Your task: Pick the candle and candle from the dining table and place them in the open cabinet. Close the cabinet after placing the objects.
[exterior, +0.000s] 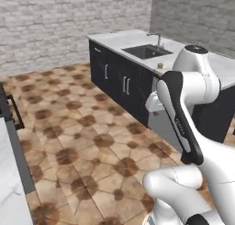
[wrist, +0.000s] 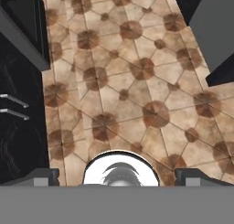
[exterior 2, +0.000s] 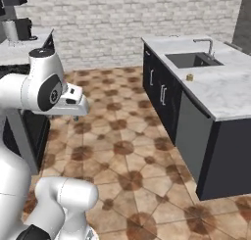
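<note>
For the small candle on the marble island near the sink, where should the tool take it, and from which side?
The candle is short, stands upright and alone on the dining table, near its front edge. Probably come from above and close on its sides. It is too small to see more.

1 island (exterior 2: 230, 94) w/ 1 sink (exterior 2: 188, 60) and 1 tap (exterior 2: 208, 44). 1 candle (exterior 2: 189, 78) on its top, nr the front edge, beside the sink. 3 silver door handles on island front. 1 dishwasher front (exterior 2: 191, 136). 1 arm, 1 gripper (exterior 2: 77, 117).
</note>
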Robot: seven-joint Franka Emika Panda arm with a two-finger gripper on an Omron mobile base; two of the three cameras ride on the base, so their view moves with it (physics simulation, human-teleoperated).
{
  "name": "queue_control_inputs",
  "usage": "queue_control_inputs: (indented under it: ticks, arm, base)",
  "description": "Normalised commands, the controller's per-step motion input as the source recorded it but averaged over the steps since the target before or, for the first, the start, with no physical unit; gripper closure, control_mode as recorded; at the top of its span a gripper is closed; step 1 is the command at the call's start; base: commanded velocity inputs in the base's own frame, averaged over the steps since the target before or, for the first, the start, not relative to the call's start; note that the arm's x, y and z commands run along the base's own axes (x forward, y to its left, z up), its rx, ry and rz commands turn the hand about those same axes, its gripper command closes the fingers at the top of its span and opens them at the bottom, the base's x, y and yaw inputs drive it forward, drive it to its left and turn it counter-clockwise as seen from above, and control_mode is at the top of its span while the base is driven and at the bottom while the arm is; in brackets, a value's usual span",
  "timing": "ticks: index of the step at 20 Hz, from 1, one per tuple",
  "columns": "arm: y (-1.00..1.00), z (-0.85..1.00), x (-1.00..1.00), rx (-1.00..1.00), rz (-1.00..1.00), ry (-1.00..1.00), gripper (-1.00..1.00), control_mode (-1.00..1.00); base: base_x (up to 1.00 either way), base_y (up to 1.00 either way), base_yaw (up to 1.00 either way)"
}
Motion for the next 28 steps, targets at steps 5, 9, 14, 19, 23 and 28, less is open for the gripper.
queue_control_inputs:
  ticks: [5,9,14,19,23,28]
  arm:
    - [0.0,0.0,0.0,0.0,0.0,0.0,-1.0,1.0]
    - [0.0,0.0,0.0,0.0,0.0,0.0,-1.0,1.0]
    - [0.0,0.0,0.0,0.0,0.0,0.0,-1.0,1.0]
    - [0.0,0.0,0.0,0.0,0.0,0.0,-1.0,1.0]
    - [0.0,0.0,0.0,0.0,0.0,0.0,-1.0,1.0]
    - [0.0,0.0,0.0,0.0,0.0,0.0,-1.0,1.0]
  base:
    - [0.46,0.0,-0.26]
    - [0.48,0.0,-0.27]
    - [0.49,0.0,-0.27]
    - [0.48,0.0,-0.27]
    - [0.48,0.0,-0.28]
    - [0.52,0.0,-0.27]
